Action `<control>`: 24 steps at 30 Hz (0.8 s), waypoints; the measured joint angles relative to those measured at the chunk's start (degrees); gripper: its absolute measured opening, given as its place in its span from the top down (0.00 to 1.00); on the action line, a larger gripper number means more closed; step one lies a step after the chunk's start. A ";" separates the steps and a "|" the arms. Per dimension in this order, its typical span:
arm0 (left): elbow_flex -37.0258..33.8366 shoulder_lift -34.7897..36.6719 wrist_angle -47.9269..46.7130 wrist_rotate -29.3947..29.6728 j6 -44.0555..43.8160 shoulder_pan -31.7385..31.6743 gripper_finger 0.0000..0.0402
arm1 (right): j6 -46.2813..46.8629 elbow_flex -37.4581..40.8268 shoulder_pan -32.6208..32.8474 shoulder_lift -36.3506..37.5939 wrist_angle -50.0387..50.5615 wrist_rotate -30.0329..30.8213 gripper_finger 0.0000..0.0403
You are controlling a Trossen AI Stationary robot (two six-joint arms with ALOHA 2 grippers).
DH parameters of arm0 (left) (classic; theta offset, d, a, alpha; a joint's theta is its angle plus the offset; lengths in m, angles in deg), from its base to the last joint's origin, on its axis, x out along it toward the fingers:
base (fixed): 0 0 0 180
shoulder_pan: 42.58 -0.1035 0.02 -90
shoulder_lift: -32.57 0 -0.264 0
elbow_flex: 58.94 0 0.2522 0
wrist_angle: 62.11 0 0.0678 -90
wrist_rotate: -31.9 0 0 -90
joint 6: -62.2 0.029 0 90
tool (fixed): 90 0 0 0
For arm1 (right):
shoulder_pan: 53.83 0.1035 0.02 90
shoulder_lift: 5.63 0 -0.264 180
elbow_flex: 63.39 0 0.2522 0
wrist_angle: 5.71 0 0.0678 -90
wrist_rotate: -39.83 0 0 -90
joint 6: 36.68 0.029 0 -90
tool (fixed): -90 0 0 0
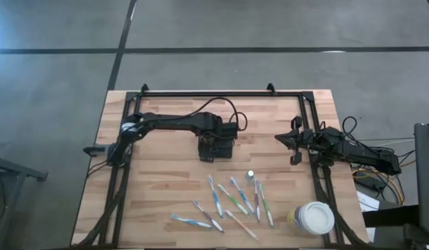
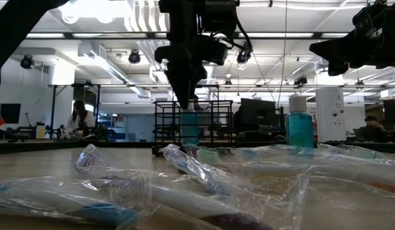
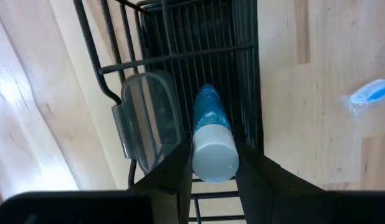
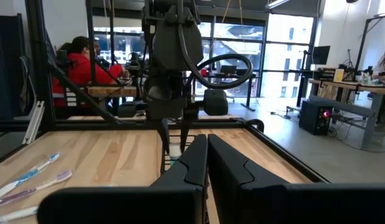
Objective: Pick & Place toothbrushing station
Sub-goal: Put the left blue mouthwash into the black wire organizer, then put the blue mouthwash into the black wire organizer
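Note:
The toothbrushing station, a black wire-mesh caddy [image 3: 199,37], stands at the table's middle [image 1: 225,151]. My left gripper [image 1: 213,144] hangs over it, pointing down, shut on a small blue bottle with a white cap [image 3: 212,134]. The bottle's lower part is down inside the caddy [image 2: 164,124]. A clear plastic case [image 3: 149,118] lies in the compartment beside it. My right gripper [image 4: 205,158] waits shut at the table's right edge [image 1: 293,139], holding nothing. My left gripper pinches the bottle's white cap [image 3: 212,158] between its two fingers [image 3: 180,171], from above, pointing down. The bottle hangs upright below the fingers, its blue body [image 2: 190,131] inside the caddy. Whether its base rests on the caddy's floor I cannot tell.
Several bagged toothbrushes [image 1: 235,201] lie spread on the near half of the table. A second blue bottle [image 1: 250,175] stands upright between them and the caddy. A round white-lidded tub [image 1: 315,217] sits at the near right corner. Black frame rails run along the table's sides.

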 joint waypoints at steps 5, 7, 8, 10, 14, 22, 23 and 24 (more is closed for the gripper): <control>0.00 -0.22 0.03 -1.45 0.81 -0.02 0.71 | 0.00 0.00 0.00 0.00 0.04 0.12 0.98; -0.03 -0.36 0.00 -1.47 0.83 -0.04 0.67 | 0.00 -0.01 0.00 0.00 0.04 0.12 0.98; -0.05 -0.39 -0.02 -1.51 0.84 -0.04 0.65 | -0.02 0.01 0.00 0.00 0.04 0.12 0.98; -0.04 -0.39 0.00 -1.57 1.04 -0.02 0.62 | -0.01 0.01 0.00 0.00 0.06 0.13 0.98; -0.05 -0.39 0.08 -1.57 1.10 -0.02 0.61 | 0.00 -0.01 0.00 0.00 0.11 0.12 0.98; 1.06 -0.35 -0.38 -1.57 1.18 -0.02 0.60 | 0.00 0.00 0.00 -0.02 0.13 0.12 0.98; 1.58 -0.35 -0.37 -1.56 1.18 -0.02 0.60 | 0.00 0.00 0.00 -0.02 0.11 0.13 0.98; 2.21 -0.34 -0.37 -1.58 1.17 -0.02 0.60 | 0.00 -0.01 0.00 -0.02 0.12 0.12 0.98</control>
